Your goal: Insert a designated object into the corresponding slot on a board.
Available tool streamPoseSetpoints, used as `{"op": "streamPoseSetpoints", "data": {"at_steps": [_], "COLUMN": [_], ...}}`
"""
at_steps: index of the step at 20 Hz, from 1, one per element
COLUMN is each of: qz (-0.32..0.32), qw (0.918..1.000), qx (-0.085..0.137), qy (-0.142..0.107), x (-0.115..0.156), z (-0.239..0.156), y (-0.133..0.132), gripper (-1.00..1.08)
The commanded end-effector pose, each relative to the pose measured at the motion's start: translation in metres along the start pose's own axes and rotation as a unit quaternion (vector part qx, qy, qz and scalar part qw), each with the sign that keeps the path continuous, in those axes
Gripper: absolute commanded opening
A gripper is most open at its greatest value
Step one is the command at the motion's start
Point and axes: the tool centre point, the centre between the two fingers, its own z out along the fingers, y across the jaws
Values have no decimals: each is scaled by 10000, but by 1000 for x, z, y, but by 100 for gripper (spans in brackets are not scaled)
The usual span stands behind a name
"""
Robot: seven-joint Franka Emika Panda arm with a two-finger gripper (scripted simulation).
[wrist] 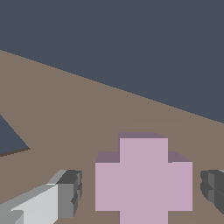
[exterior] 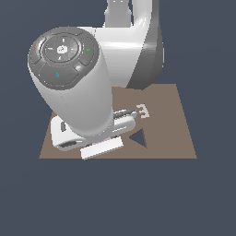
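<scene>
The designated object is a flat pale pink-lilac cross-shaped piece lying on the brown board. My gripper is open and low over the board. Its two grey fingertips stand on either side of the piece, with a gap on each side. In the exterior view the gripper is near the board's front edge, and the arm hides the piece. The small flower-shaped slot is not in view in either frame.
A larger dark triangular hole lies just to the exterior view's right of the gripper; its corner shows in the wrist view. A white piece sits behind it on the board. The bulky arm hides the board's left and middle.
</scene>
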Motion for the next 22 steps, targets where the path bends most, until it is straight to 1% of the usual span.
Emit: {"op": "streamPoseSetpoints", "data": {"at_steps": [1,4,5,17,22], "qz": [-6,-6,-6,-6,-8], "qw": [10000,10000,10000,10000,10000], "qx": [3,3,3,0,0], "qy": [-6,-6,-6,-4,-5], "x": [0,0,0,0,-5], "z": [8,12,12,11,11], "y": [0,0,0,0,0], "gripper": [100,100,-100,-100,-100]}}
